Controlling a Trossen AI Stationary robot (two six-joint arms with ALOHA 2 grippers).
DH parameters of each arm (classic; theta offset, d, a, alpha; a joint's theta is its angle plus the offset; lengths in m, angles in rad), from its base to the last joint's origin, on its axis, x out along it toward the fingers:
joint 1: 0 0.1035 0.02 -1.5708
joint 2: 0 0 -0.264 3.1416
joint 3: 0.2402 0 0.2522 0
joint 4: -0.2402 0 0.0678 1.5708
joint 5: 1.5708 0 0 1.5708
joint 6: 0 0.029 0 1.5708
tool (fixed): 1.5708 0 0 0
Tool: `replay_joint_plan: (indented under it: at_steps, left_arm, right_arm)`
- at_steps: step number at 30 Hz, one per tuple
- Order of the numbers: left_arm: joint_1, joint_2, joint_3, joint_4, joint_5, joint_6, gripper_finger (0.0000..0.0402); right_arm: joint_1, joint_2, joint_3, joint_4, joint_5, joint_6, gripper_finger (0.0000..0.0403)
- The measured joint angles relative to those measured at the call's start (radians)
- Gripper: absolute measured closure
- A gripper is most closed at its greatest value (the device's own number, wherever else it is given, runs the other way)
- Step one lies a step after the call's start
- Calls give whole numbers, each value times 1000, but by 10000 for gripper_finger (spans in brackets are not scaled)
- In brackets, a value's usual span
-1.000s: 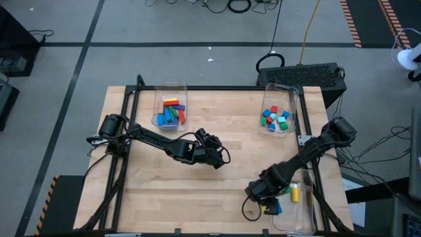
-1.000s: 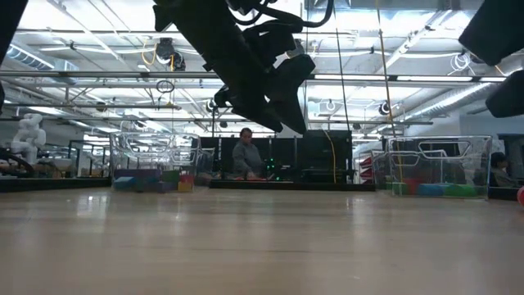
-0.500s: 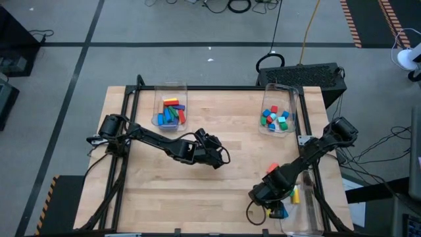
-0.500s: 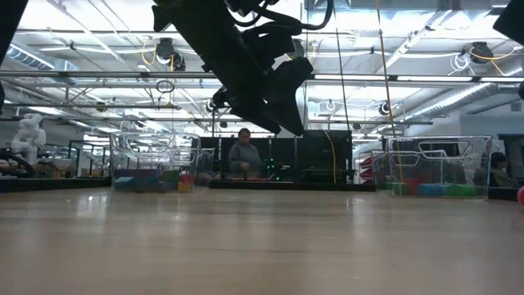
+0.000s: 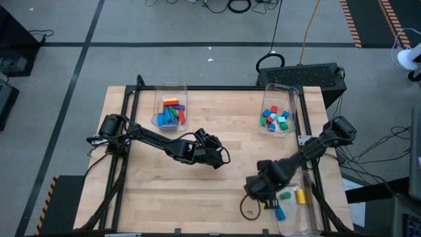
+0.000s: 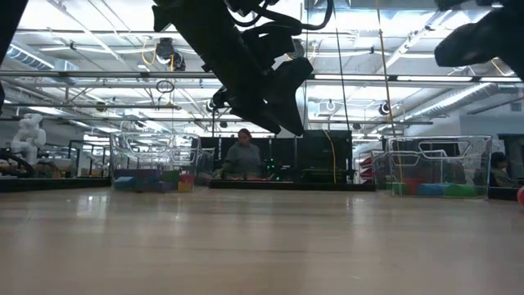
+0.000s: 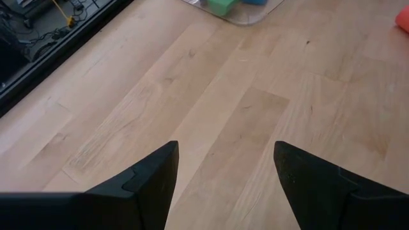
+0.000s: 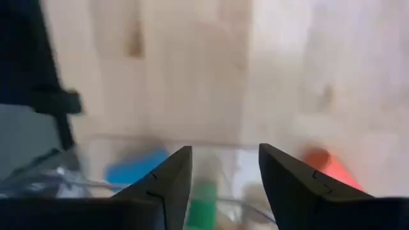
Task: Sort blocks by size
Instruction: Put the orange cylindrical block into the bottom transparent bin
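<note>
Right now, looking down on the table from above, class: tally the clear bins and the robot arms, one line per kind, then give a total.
Bins: 3
Arms: 2
Total: 5

Two bins (image 5: pixel 170 105) (image 5: pixel 279 108) of blocks (image 5: pixel 171 113) at table (image 5: pixel 230 131) far edge; third bin (image 5: pixel 299 207) at near right corner.
</note>
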Motion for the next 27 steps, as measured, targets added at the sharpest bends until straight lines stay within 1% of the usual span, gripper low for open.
replay_joint_plan:
  at_steps: [2,6,9,13,18,20,24,27]
  left_arm:
    - [0,0,0,0,0,1,143]
    - [0,0,0,-7,0,6,143]
    - [0,0,0,-13,0,6,143]
    - [0,0,0,-22,0,6,143]
    - [0,0,0,-43,0,6,143]
    - [0,0,0,-50,0,6,143]
    - [0,0,0,-61,0,6,143]
    - [0,0,0,-61,0,6,143]
  right_arm:
    - [-25,7,0,-41,29,-22,234]
    - [-93,8,-27,-62,196,-51,234]
    - [-146,9,-65,-65,260,-120,234]
    - [-209,9,-118,-62,270,-274,231]
    - [-240,9,-147,-74,247,-423,210]
    - [-240,9,-151,-91,231,-463,198]
    - [-241,9,-154,-126,237,-525,176]
    - [-241,9,-180,-129,237,-559,165]
